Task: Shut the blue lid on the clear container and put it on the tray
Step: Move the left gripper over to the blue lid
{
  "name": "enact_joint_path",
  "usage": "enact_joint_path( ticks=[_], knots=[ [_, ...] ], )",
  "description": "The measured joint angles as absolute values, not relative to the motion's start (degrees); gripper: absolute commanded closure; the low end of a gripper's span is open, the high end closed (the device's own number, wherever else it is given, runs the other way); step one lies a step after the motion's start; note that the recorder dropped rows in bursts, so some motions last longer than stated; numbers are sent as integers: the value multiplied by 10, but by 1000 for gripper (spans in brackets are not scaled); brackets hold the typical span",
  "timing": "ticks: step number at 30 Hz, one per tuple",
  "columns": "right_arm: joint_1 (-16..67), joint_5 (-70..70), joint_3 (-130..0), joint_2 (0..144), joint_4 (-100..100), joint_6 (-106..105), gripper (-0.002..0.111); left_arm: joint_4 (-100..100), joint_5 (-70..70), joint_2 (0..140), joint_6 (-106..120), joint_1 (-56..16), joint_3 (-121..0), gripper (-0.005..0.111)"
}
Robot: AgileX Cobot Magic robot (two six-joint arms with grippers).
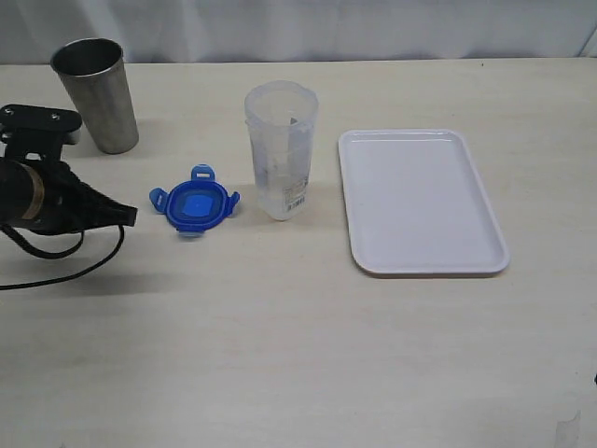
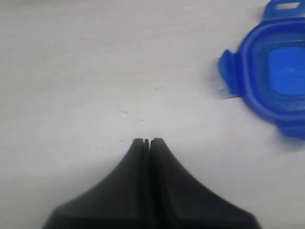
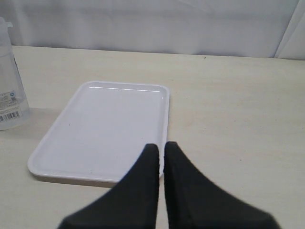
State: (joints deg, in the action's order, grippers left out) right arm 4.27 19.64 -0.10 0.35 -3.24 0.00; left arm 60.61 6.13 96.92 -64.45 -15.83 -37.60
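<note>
**Lid pickup not yet begun – L pincer shut, short of lid**

Step in hand, as judged: approach to the blue lid (image 1: 195,203). Nothing is gripped and no part of the task is done yet. The lid lies flat on the surface (image 1: 280,355), just beside the clear container (image 1: 280,154) but apart from it. The container stands upright and uncapped, between lid and tray (image 1: 420,201), off the tray. The tray is bare.

Next move, as judged: the L pincer (image 1: 131,215) must be opened wide enough for the lid's rim or a tab, brought over the lid and lowered. A flat, low lid gives little to bite on, so a rim or tab grip is likely needed. After that the lid is to be carried over the container's mouth and pressed down. The container may need steadying by the R arm, being tall and narrow.

Pose: the L arm is held low, near-horizontal over the surface, tip aimed toward the lid and still moving near it, w/o contact. In the L wrist view the fingers are pressed together, nothing between them, lid off to one side. The R pincer (image 3: 161,145) is out of the ext. view; in its wrist view it hangs over the tray's near rim, closed to a thin slit, empty. A steel cup (image 1: 96,93) stands behind the L arm, not involved.
</note>
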Motion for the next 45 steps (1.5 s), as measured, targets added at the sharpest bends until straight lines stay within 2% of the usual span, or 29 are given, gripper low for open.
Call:
enact_joint_path(
  ticks=[2, 6, 8, 18, 23, 26, 30, 35, 45],
  knots=[
    [43, 196, -1, 3, -32, 0, 104, 593, 38, 969, -644, -170, -377, 94],
    [43, 196, -1, 3, -32, 0, 104, 584, -12, 969, -644, -181, -377, 68],
    [43, 196, -1, 3, -32, 0, 104, 584, -28, 969, -654, -182, -377, 62],
    [43, 196, -1, 3, -32, 0, 104, 609, 23, 969, -668, -186, -403, 63],
    [43, 196, -1, 3, -32, 0, 104, 590, 192, 969, -654, -186, -465, 63],
    [43, 196, -1, 3, -32, 0, 104, 490, 311, 969, -539, -186, -499, 63],
    [43, 196, -1, 3, -32, 0, 104, 225, 389, 969, -253, -178, -545, 63],
    [43, 196, -1, 3, -32, 0, 104, -28, 365, 969, -28, -175, -564, 63],
    [43, 196, -1, 3, -32, 0, 104, -79, 317, 1071, 30, -174, -614, 63]
  ],
)
